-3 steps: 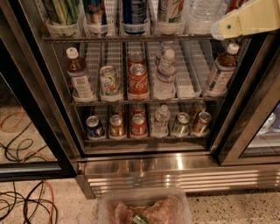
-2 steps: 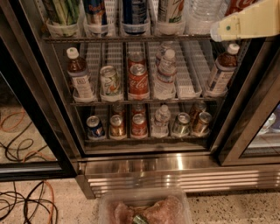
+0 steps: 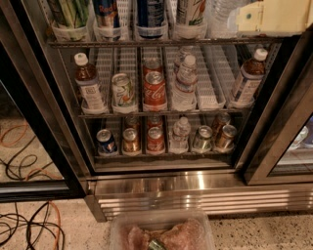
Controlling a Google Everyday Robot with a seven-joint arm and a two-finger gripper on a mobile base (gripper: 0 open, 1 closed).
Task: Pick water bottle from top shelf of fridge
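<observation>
The claw (image 3: 266, 18) has risen slightly and levelled out since a second ago. It sits at the upper right of the fridge (image 3: 195, 184), just right of the water bottle (image 3: 221, 14), which stands second from the right end of the top shelf (image 3: 146, 43). Whether the claw is spread or pinching cannot be told.

1. Single view, so no overlap with any other.
2. The camera sits in front of the fridge (image 3: 161, 183), above mid-height, facing it and tilted down. The door posts lean inward toward the bottom of the frame.
3. Fairly near: the fridge fills most of the frame. The top shelf (image 3: 146, 43) lies at the top edge, with its drinks cropped.
4. The floor (image 3: 264, 234) and a tub (image 3: 117, 225) sit along the bottom edge.
5. The gripper (image 3: 254, 18) is at upper right, at the top shelf's right end.
</observation>
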